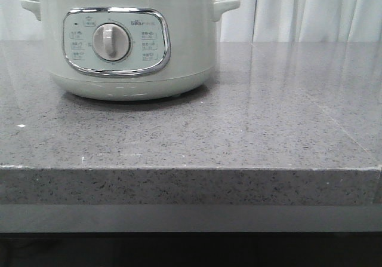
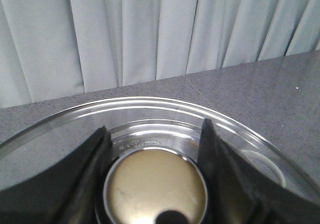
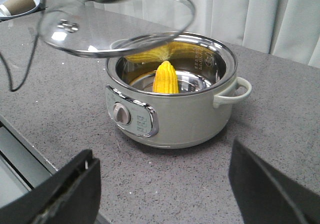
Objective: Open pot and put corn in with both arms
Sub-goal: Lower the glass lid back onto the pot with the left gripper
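Observation:
The pale grey-green pot point(image 1: 128, 46) stands at the back left of the counter, its dial facing me. In the right wrist view the pot point(image 3: 175, 114) is uncovered, and the yellow corn point(image 3: 166, 77) stands upright inside, leaning on the steel wall. A glass lid point(image 3: 115, 28) hangs tilted above the pot's far side. My left gripper point(image 2: 155, 129) is shut on the lid's round knob point(image 2: 155, 186), with the glass point(image 2: 150, 111) spreading out below it. My right gripper point(image 3: 162, 154) is open and empty, high over the counter in front of the pot.
The grey speckled counter point(image 1: 239, 129) has a front edge close to the right gripper. A plate with a cardboard roll point(image 3: 17, 3) lies beyond the pot's side, and a black cable hangs from the left arm. Pale curtains point(image 1: 310, 10) hang behind.

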`<move>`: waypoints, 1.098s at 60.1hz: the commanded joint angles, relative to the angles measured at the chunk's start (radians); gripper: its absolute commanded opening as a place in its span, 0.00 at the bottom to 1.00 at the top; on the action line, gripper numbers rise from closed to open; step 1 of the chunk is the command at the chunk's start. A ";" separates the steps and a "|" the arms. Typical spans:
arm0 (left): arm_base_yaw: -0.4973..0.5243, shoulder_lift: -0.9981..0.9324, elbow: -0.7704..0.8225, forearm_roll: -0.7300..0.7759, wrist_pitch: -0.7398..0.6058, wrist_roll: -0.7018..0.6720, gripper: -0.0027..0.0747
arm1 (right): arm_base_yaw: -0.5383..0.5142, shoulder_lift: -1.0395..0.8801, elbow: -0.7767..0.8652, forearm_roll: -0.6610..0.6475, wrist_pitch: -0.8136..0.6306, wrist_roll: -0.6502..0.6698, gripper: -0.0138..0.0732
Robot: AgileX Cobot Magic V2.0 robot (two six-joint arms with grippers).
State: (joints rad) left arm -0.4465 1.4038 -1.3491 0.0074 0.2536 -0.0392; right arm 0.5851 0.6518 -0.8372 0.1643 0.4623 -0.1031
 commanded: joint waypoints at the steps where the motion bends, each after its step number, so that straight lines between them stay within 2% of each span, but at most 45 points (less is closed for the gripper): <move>1: -0.013 0.021 -0.089 0.004 -0.157 -0.001 0.28 | -0.002 -0.003 -0.024 0.007 -0.081 -0.002 0.79; 13: -0.022 0.130 -0.156 0.004 -0.182 -0.001 0.28 | -0.002 -0.003 -0.024 0.007 -0.081 -0.002 0.79; 29: -0.022 0.199 -0.157 0.004 -0.211 -0.001 0.28 | -0.002 -0.003 -0.024 0.007 -0.081 -0.002 0.79; 44: -0.022 0.228 -0.157 -0.007 -0.254 -0.001 0.28 | -0.002 -0.003 -0.024 0.007 -0.081 -0.002 0.79; 66: -0.022 0.242 -0.157 -0.013 -0.237 -0.001 0.28 | -0.002 -0.003 -0.024 0.007 -0.081 -0.002 0.79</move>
State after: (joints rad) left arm -0.4629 1.6934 -1.4568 0.0077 0.1438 -0.0392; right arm 0.5851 0.6518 -0.8372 0.1643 0.4623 -0.1031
